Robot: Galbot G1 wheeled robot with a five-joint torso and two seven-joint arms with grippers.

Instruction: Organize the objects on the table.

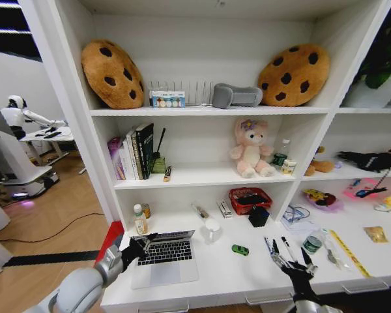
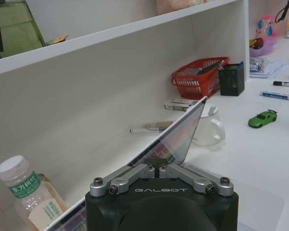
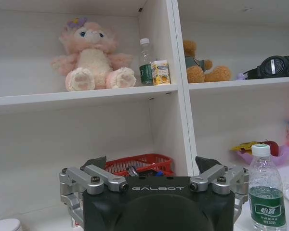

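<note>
The head view shows the laptop [image 1: 164, 256] half-open near the table's [image 1: 228, 274] front edge, with the left gripper [image 1: 145, 242] at its lid's left corner; the left wrist view adds that the fingers are pinched closed short of that lid edge, the green toy car [image 2: 262, 118] well beyond. The right gripper [image 1: 292, 266] hovers spread wide, empty, by the pens [image 1: 278, 246], right of the car

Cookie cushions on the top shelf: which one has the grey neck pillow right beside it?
The right cookie cushion; the grey neck pillow lies against it, while the left cookie cushion stands apart.
</note>
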